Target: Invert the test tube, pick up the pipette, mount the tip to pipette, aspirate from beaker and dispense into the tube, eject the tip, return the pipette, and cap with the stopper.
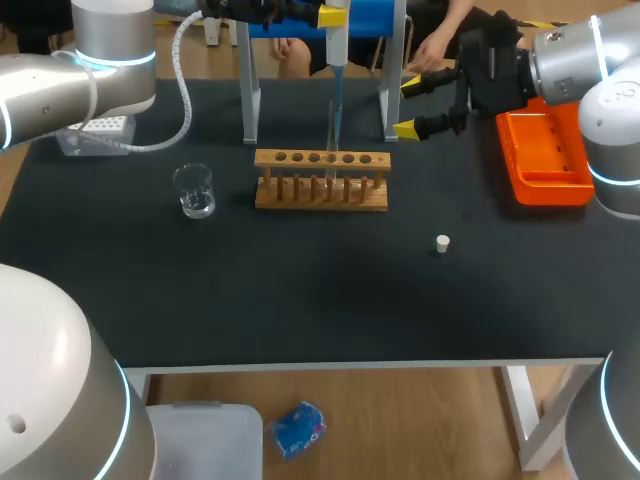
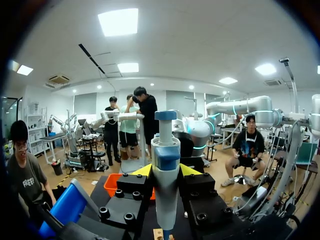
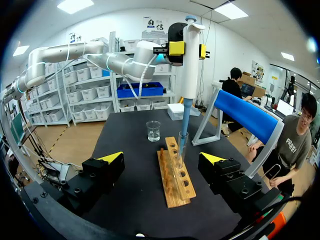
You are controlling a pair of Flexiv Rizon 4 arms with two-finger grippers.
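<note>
My left gripper (image 1: 330, 14) is shut on the white and blue pipette (image 1: 337, 55), which hangs upright over the wooden rack (image 1: 320, 181). The pipette's tip reaches down into the clear test tube (image 1: 333, 160) that stands in the rack. In the left wrist view the pipette (image 2: 166, 170) sits between the yellow fingertips (image 2: 142, 171). My right gripper (image 1: 412, 106) hangs open behind the rack's right end with nothing in it. In the right wrist view the rack (image 3: 176, 175), the tube (image 3: 179, 150) and the pipette (image 3: 189, 55) lie ahead of the open right gripper (image 3: 162, 160). A small white stopper (image 1: 442, 243) lies on the mat to the front right.
A glass beaker (image 1: 194, 190) holding a little liquid stands left of the rack. A tip box (image 1: 95, 130) sits at the far left. An orange tray (image 1: 545, 150) lies at the right. The blue pipette stand (image 1: 395, 80) rises behind the rack.
</note>
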